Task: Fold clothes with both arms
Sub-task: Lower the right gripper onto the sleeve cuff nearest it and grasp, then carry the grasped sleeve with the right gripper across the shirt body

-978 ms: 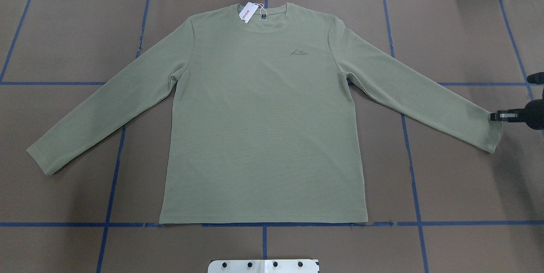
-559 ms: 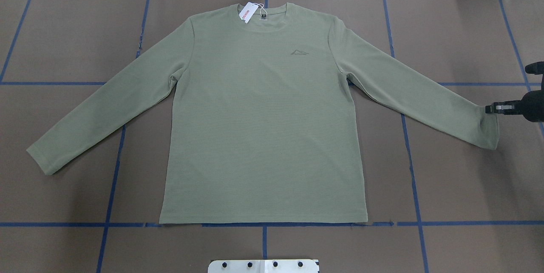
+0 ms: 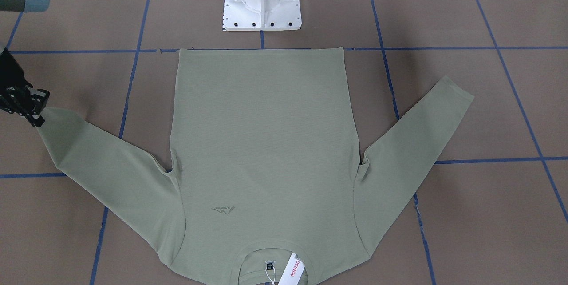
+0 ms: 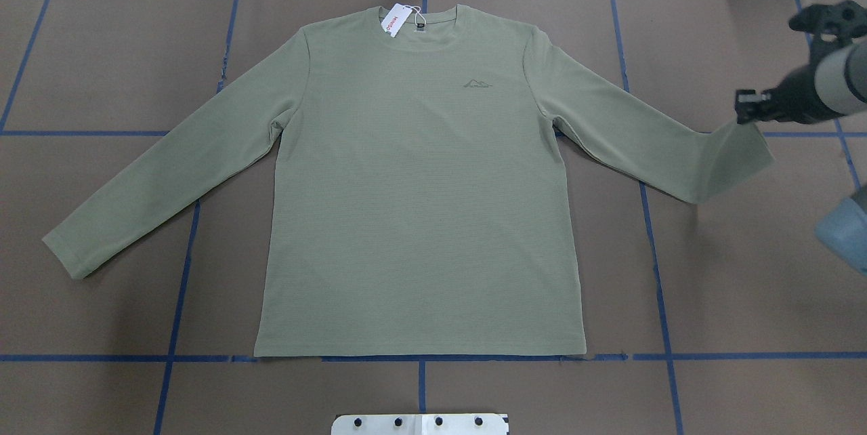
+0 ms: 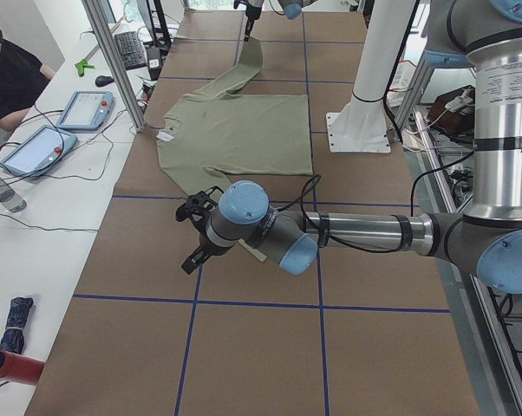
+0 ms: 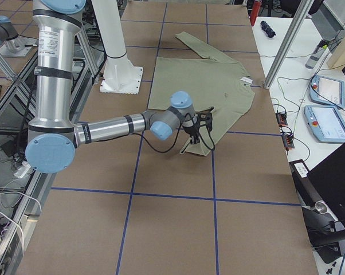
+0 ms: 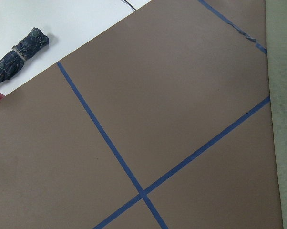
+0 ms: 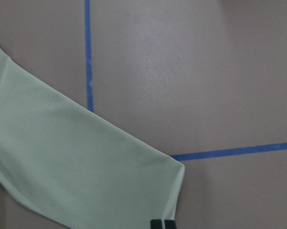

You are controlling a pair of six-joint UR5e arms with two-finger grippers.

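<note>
Raised further, shirt cuff (image 4: 742, 154), brown table (image 4: 745, 286), blue tape (image 4: 745, 356)

right gripper (image 4: 744, 112): in the overhead view it has gone from the 3 o'clock edge toward 11 o'clock, taking the pinched cuff along

cuff (image 4: 745, 150): before it lay flat on the table cover; now it is lifted off the cover and hangs below the gripper

sleeve (image 4: 643, 137) of the shirt (image 4: 420, 184): its outer end has swung from about 4 o'clock up toward 3 o'clock, and it is now bent upward and looks shorter

table cover (image 4: 786, 218): the spot at 4 o'clock where the cuff rested is now bare brown paper

right arm (image 4: 836, 83): more of it shows now, a grey tube and a light-blue joint cap (image 4: 843, 232) at the 3 o'clock edge
</note>
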